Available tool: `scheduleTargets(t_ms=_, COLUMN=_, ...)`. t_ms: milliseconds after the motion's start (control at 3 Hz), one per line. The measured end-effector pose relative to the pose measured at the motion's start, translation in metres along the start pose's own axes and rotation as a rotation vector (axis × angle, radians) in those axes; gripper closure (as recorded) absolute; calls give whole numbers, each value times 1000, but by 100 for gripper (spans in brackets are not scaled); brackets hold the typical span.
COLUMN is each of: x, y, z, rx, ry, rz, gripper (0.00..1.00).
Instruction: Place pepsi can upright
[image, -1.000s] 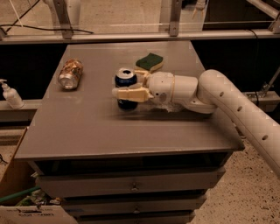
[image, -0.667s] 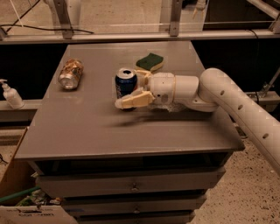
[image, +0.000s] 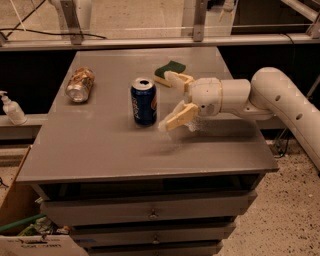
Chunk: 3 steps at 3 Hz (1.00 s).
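At the far left, off the table, a soap bottle (image: 11, 107) stood on a lower ledge. On the grey table (image: 125, 150), toward its far-left part, a tan-orange can (image: 80, 85) lay on its side, well apart from the work.

The pepsi can (image: 144, 101) stood upright near the table's middle, open end up, with nothing touching it. A green sponge (image: 170, 68) lay just beyond it, to the right.

The gripper (image: 167, 100) hung just right of the pepsi can, its claw spread wide and holding nothing. The near finger pointed toward the can's base. The white arm (image: 280, 95) reached in from the right edge.

Judgement: the placing step appeared complete, with only the retreat left. The next move called for a straight pull to the right, keeping the near finger clear of the can so that it was not tipped.
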<state>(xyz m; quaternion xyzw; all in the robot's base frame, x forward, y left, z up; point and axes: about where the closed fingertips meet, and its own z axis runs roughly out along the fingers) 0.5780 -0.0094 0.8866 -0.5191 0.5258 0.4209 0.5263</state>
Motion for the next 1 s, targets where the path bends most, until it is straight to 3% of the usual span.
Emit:
scheduleTargets(t_ms=333, x=-2, y=4, z=-42, rx=41, ry=21, rz=-14, gripper=0)
scheduleTargets(t_ms=667, x=1, y=6, z=-93, rx=134, ry=-2, rz=-14, gripper=0)
scheduleTargets(t_ms=1000, x=1, y=6, z=-93, rx=133, ry=-2, rz=-14, gripper=0)
